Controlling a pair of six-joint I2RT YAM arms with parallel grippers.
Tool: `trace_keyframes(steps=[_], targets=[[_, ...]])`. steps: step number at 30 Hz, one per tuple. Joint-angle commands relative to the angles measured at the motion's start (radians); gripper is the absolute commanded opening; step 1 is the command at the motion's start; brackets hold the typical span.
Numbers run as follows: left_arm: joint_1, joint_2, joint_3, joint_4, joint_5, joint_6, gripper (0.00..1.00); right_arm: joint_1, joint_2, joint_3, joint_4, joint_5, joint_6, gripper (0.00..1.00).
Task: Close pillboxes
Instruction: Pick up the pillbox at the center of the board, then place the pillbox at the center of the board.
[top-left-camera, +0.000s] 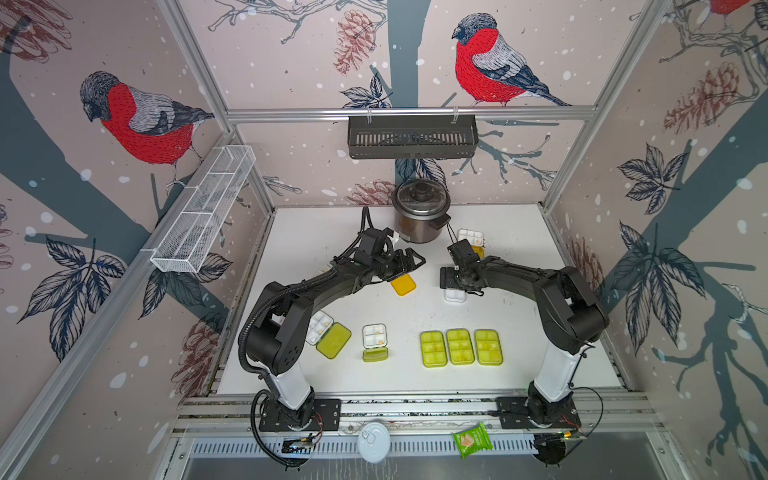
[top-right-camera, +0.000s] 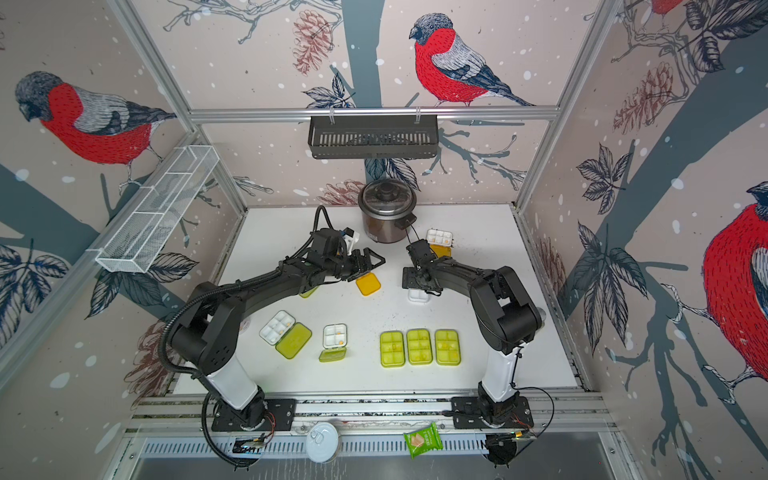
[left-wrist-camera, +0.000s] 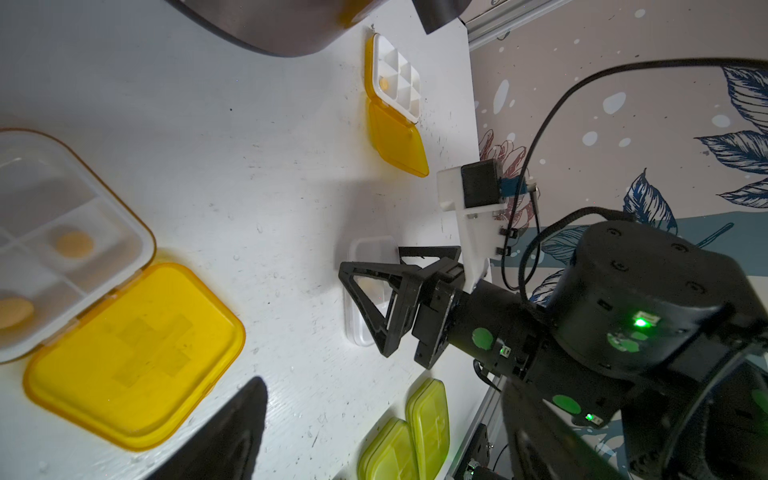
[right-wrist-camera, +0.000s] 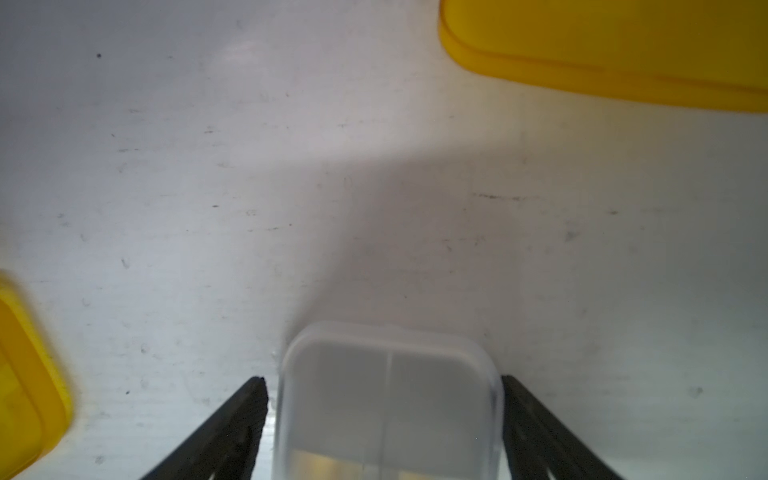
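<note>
Our right gripper (right-wrist-camera: 384, 379) straddles the clear pillbox (right-wrist-camera: 386, 415) mid-table; it's not squeezing yet. Our left gripper (top-left-camera: 411, 265) hangs wide open by an orange pillbox (top-left-camera: 403, 285).

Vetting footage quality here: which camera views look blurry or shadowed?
Right wrist view: soft all over, clear-lidded pillbox blurred, broad shadow on the table. Left wrist view: mostly sharp, nearest dark finger blurred. Both top views: sharp, evenly lit.
</note>
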Motion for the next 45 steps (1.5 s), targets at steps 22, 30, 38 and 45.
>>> trace_keyframes(steps=[22,30,38,45], targets=[[0.065,-0.035,-0.008,0.048,0.003,-0.013,0.87,0.144,-0.14,-0.029,-0.004,0.083,0.084,0.72],[0.126,-0.06,-0.018,0.051,-0.005,-0.017,0.87,0.291,-0.22,-0.046,-0.063,0.124,0.144,0.71],[0.151,-0.073,-0.023,0.053,-0.01,-0.021,0.87,0.504,-0.242,-0.086,-0.083,0.158,0.302,0.71],[0.153,-0.067,-0.024,0.05,-0.011,-0.02,0.87,0.666,-0.211,-0.107,-0.063,0.168,0.45,0.71]])
